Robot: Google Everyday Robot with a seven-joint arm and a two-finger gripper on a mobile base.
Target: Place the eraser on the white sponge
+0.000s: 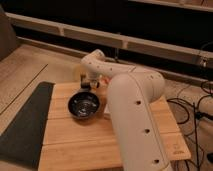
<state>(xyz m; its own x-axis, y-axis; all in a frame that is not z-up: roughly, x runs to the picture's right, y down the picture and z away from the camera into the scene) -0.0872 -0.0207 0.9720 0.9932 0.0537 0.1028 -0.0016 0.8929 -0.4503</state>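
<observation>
I saw the gripper [90, 82] low at the table's [75, 145] far edge, just behind the bowl [84, 105]. A bottle [106, 111] showed only as a white sliver beside the bowl, against the arm. I could not pick out the eraser.

My arm [131, 107] is cream-white all over, its casing dotted with small dark holes. My gripper [91, 83], at the far edge of the wooden table [70, 137], shows dark against that pale shell. The table is light honey-coloured bamboo with faint plank lines. On it sits a black glossy bowl [84, 106]. Left of the table lies a dark grey-green mat [24, 125].
</observation>
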